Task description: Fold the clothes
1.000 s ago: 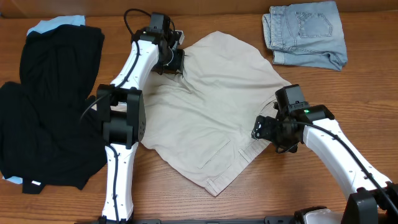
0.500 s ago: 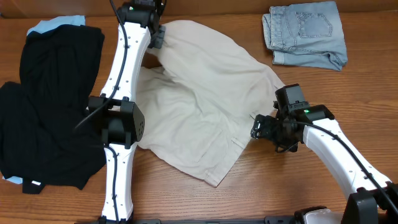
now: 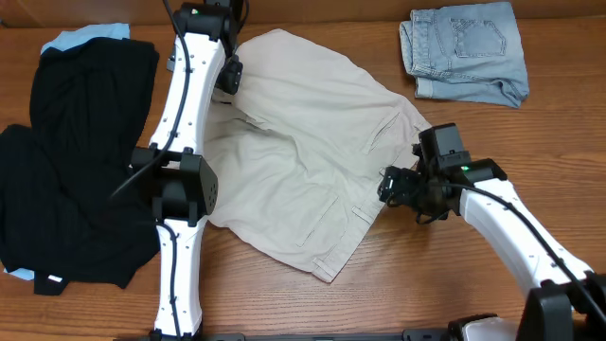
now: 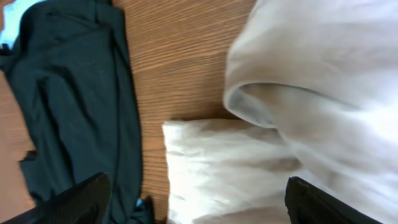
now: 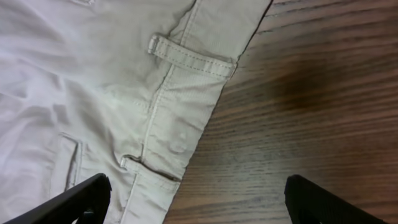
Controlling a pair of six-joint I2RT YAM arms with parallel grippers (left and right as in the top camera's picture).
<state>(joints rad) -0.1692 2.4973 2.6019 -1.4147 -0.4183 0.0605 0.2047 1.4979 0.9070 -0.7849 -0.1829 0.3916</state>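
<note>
The clothes, a pair of pale beige shorts (image 3: 312, 142), lie spread across the middle of the table, with a fold rolled over at their far left edge (image 4: 261, 106). My left gripper (image 3: 228, 76) hovers over that far left edge, open, with nothing between its fingers (image 4: 199, 202). In the right wrist view the waistband edge with a belt loop (image 5: 189, 57) shows beside bare wood. Over that right edge, low above the table, my right gripper (image 3: 386, 187) stands open and empty (image 5: 198, 199).
A heap of black garments (image 3: 76, 161) covers the left side, with a light-blue cloth (image 3: 85, 36) peeking out behind it. Folded denim shorts (image 3: 464, 52) lie at the back right. Bare wooden table (image 3: 426, 303) shows at the front right.
My left gripper pulled the shorts' edge toward the far left, then opened and let it go, leaving the shorts spread wider. The right gripper stayed open and shifted slightly back.
</note>
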